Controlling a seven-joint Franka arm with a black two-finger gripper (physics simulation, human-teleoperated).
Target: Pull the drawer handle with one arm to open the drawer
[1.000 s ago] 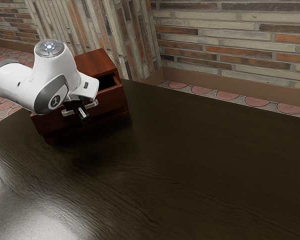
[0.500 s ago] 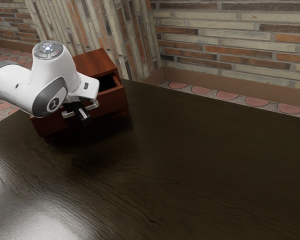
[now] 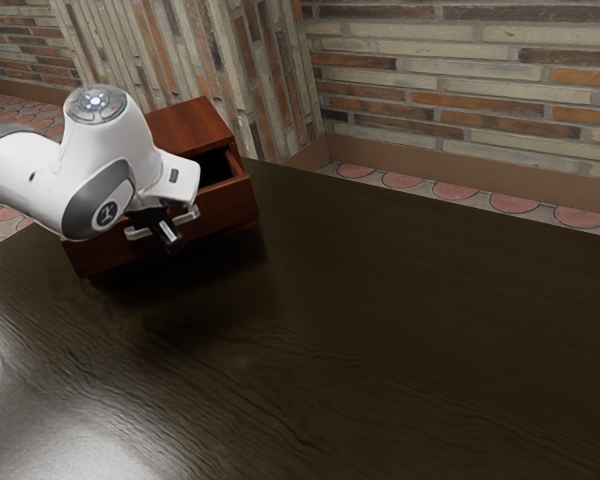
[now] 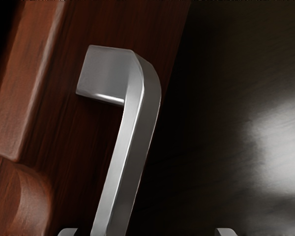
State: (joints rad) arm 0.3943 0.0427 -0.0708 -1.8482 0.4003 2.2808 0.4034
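Across the dark, glossy desk [image 3: 380,330], the black end effector [image 3: 167,236] hangs at the silver drawer handle [image 3: 187,213], the white Franka arm [image 3: 50,175] coming in low from the exterior view's left with its wrist bent down toward the drawer front [image 3: 225,195]. Seen from the wrist, the handle [image 4: 132,137] runs between the fingertips [image 4: 225,231], which stand well apart, close to one and clear of the other, so nothing is clamped. The bar looks rigid and smooth, likely slippery metal; its straight middle span, away from the bent ends, seems the safest place to hook or pinch. The drawer sits in a small red-brown cabinet [image 3: 185,125] at the desk's far corner, standing part-way out with a dark gap behind its front. It should slide stiffly along one line only. A brick wall [image 3: 460,80] rises beyond.
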